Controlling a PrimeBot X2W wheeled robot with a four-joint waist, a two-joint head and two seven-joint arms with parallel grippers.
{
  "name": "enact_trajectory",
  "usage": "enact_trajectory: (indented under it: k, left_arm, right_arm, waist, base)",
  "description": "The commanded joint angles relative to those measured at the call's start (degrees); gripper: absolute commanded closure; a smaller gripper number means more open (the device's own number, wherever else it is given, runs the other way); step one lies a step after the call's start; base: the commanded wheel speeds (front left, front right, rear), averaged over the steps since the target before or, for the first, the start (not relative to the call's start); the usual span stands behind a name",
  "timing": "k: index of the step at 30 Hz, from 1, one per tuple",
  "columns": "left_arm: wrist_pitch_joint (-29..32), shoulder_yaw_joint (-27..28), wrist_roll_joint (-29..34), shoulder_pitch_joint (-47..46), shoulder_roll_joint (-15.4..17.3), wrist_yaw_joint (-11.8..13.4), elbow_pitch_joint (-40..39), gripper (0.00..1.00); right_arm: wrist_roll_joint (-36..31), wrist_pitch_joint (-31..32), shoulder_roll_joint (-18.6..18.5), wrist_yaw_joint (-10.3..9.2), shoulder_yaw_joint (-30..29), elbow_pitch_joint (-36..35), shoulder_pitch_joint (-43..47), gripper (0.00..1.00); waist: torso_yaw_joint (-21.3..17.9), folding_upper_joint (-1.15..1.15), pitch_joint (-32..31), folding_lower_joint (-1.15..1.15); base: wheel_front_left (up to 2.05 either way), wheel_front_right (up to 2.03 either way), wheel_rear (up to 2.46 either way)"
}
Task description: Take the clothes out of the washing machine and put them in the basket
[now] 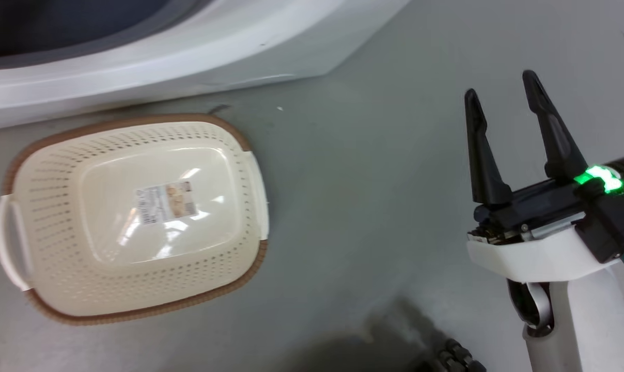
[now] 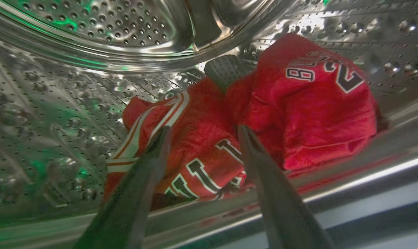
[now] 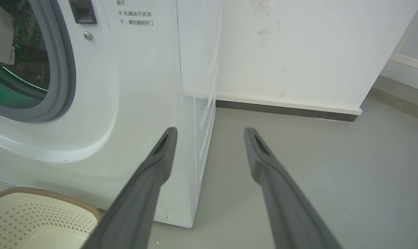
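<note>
Reaching into the washing machine [image 2: 91,34], the left hand [image 2: 205,128] gapes toward the clothes [image 2: 299,114] while the right hand [image 1: 501,85] hovers open.

**A bare laundry corner**

I face a white front-loading washing machine [image 3: 143,103] standing on a plain grey floor [image 3: 333,166] by a scuffed white wall [image 3: 299,52] with a dark skirting strip [image 3: 285,110]. A cream laundry basket [image 1: 48,217] sits at the machine's foot. Red clothes [image 2: 316,114] lie in the steel drum [image 2: 91,20].
</note>
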Motion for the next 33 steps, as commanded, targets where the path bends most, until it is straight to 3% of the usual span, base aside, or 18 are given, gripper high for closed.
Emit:
enact_trajectory:
  k: [1, 11, 23, 25, 33]
  left_arm:
    - [0.4, -0.2, 0.2, -1.1, 0.6, 0.1, 0.3, 0.00]
    - [15.9, -6.2, 0.1, -15.0, 5.5, 0.1, 7.5, 0.00]
    - [19.9, -10.8, 0.4, -18.3, 8.0, 0.1, 11.9, 0.00]
    - [20.1, -11.5, -0.4, -18.1, 8.3, 0.1, 12.1, 1.00]
    - [16.0, -12.7, -2.4, -17.8, 9.3, 0.1, 13.5, 1.00]
  right_arm:
    - [0.1, -0.1, 0.1, -0.06, 0.0, -0.4, -0.7, 0.00]
    - [3.7, -0.1, 0.2, -0.06, 3.0, -3.3, -2.0, 0.00]
    - [5.5, -0.1, 0.2, -0.06, 3.9, -4.9, -0.6, 0.00]
    - [5.4, -0.1, 0.2, -0.06, 3.5, -5.1, -0.6, 0.00]
    - [5.5, -0.1, 0.2, -0.06, 3.0, -5.1, -1.2, 0.00]
  waist:
    - [-2.7, 0.00, 2.5, -0.02]
    - [-7.7, 0.00, 7.0, -0.02]
    - [-10.2, 0.00, 9.0, -0.02]
    - [-10.1, 0.00, 9.3, -0.02]
    - [-9.8, 0.00, 8.4, -0.02]
  base:
    - [0.00, 0.00, 0.00]
    - [0.00, 0.00, 0.00]
    - [0.00, 0.00, 0.00]
    - [0.00, 0.00, 0.00]
    - [0.00, 0.00, 0.00]
